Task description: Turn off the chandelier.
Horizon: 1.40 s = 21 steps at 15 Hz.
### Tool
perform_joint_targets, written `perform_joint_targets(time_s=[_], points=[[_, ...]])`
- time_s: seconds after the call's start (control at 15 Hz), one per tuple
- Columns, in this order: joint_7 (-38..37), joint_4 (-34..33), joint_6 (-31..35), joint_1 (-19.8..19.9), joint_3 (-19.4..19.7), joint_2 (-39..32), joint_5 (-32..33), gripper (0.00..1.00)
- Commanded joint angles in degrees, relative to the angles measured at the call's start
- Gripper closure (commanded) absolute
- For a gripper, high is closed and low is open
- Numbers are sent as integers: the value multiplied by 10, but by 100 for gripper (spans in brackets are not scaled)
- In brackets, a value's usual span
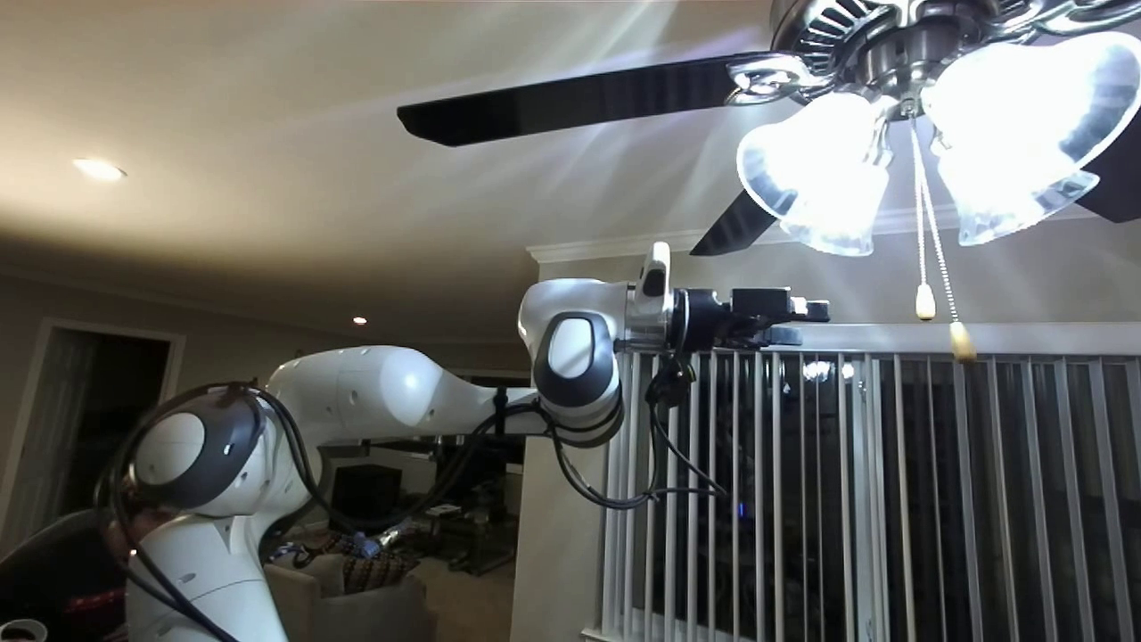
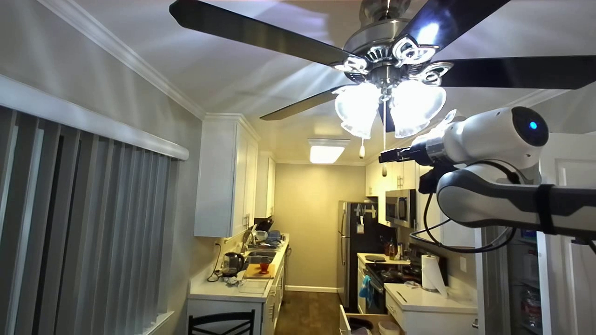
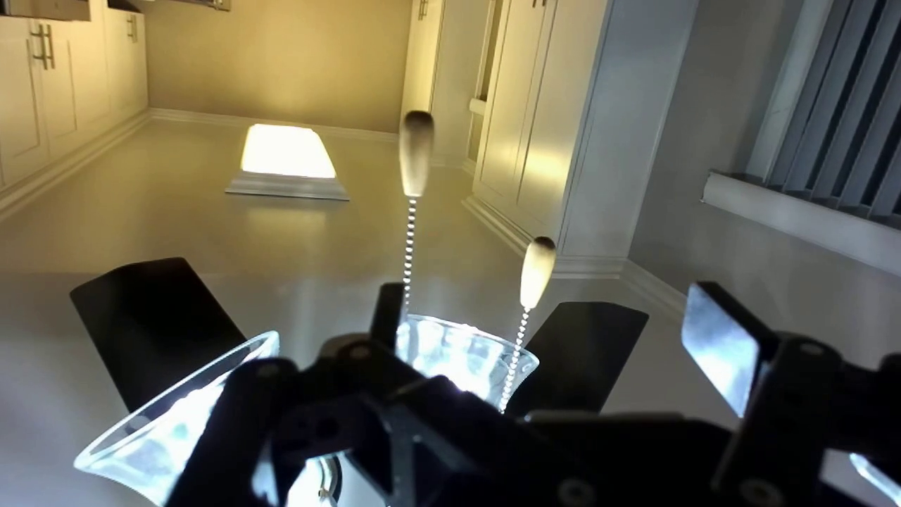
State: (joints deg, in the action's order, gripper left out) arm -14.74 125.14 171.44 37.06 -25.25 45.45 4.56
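Observation:
The chandelier (image 1: pixel 820 169) is lit, with frosted bell shades glowing white on a metal hub; it also shows lit in an exterior view (image 2: pixel 361 107) and, upside down, in the wrist view (image 3: pixel 457 352). Two beaded chains hang from it with wooden pulls, a shorter one (image 1: pixel 925 301) and a longer one (image 1: pixel 961 341). Both pulls show in the wrist view (image 3: pixel 417 155) (image 3: pixel 538 272). My gripper (image 1: pixel 802 323) is open and empty, about level with the pulls and apart from them. In the wrist view (image 3: pixel 556 327) one chain appears between the fingers, the other by the left finger.
Dark fan blades (image 1: pixel 570 98) spread above the arm. Vertical blinds (image 1: pixel 847 499) cover a window. White cabinets (image 2: pixel 223 177) and a square kitchen ceiling light (image 2: pixel 326 153) are farther back. A small recessed light (image 1: pixel 98 169) is on. Cables (image 1: pixel 624 495) loop below the wrist.

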Motion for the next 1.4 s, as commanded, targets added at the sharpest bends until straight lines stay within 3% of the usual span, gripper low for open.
perform_joint_targets(time_s=[0.0,0.47,0.6,1.0,1.33], points=[[-10,0,-1,-6,5,-2,14,0],[-9,-7,1,0,4,-3,17,0],[-8,-34,10,22,-6,-18,28,0],[-21,-68,11,141,-68,-59,66,0],[-22,-112,-1,198,-105,-93,69,0]])
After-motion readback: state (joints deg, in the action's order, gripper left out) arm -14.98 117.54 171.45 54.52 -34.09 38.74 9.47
